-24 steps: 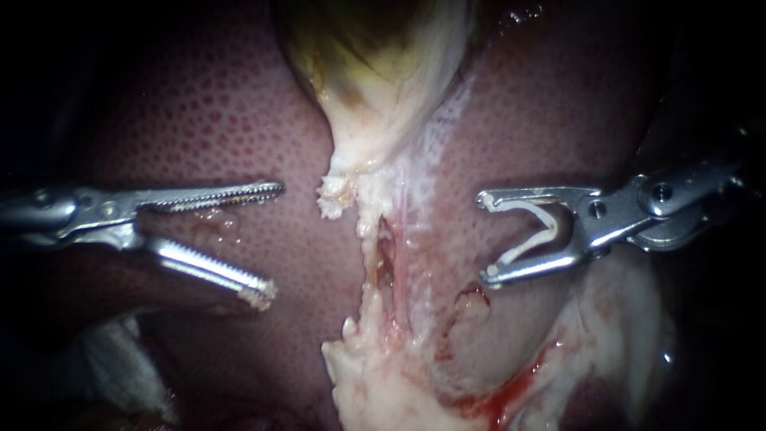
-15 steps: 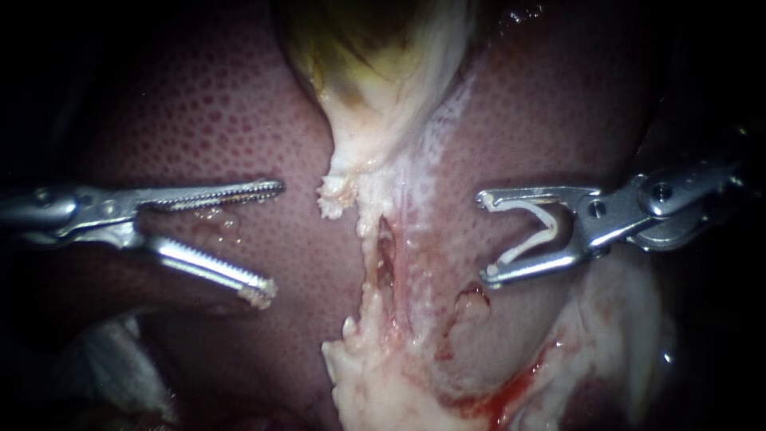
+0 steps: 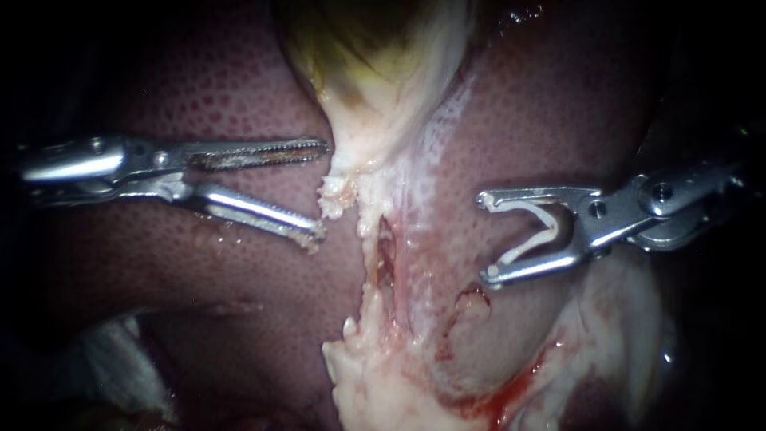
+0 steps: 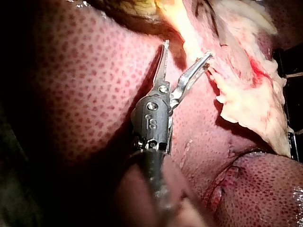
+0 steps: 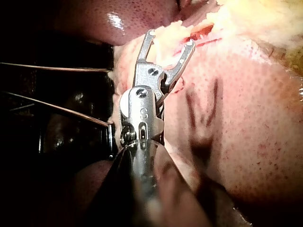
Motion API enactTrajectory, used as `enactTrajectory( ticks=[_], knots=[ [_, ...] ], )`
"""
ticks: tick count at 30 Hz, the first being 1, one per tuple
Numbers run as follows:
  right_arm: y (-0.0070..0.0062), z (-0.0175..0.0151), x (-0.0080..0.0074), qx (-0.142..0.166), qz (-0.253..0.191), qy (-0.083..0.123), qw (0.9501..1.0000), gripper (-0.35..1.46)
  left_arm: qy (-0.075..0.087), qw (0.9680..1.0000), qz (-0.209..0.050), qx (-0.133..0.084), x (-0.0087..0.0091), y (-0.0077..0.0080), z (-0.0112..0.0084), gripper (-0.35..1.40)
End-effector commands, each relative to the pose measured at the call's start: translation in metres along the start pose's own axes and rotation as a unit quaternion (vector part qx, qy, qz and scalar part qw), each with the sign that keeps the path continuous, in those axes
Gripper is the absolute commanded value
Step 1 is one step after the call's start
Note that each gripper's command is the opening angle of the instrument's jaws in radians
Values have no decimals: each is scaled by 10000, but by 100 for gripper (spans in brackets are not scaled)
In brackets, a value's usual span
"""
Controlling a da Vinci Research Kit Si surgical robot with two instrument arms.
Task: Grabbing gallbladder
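The yellow-green gallbladder [image 3: 375, 56] hangs at the top middle and narrows into a pale ragged neck [image 3: 355, 160] over the red liver [image 3: 199, 104]. My left instrument [image 3: 321, 190] has toothed jaws standing open just left of that neck, tips almost at its frayed edge, gripping nothing. In the left wrist view the same open jaws [image 4: 187, 51] point at the pale tissue [image 4: 236, 90]. My right instrument [image 3: 485, 237] waits open right of the dissected strip, with a white clip [image 3: 533, 231] loaded between its jaws. The right wrist view shows those jaws [image 5: 169, 39] apart above pale tissue.
A raw, pale strip of tissue [image 3: 383, 263] runs down the middle to a white ragged mass [image 3: 375, 383] with some blood [image 3: 511, 391] at the lower right. White gauze-like material [image 3: 120, 367] lies at the lower left.
My left instrument has moved up and to the right, toward the gallbladder's neck, and its jaws have narrowed somewhat. The right instrument has stayed still.
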Motion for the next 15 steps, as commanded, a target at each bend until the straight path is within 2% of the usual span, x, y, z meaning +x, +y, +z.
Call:
enactTrajectory(
  ticks=[1, 5, 9, 15],
  knots=[
    [0, 0, 0, 0, 0, 1, 10000, 60, -2, 10000, -53, 0, 1, -1, 3, 35],
    [0, 0, 0, 0, 1, 1, 10000, 60, 21, 9999, -143, -32, 3, -3, 11, 12],
    [0, 0, 0, -1, 1, 1, 10000, 60, 24, 9998, -172, -44, 3, -3, 13, -35],
    [0, 1, 0, -2, 1, 1, 10000, 60, 22, 9998, -157, -94, -1, -9, 8, -35]
  ],
)
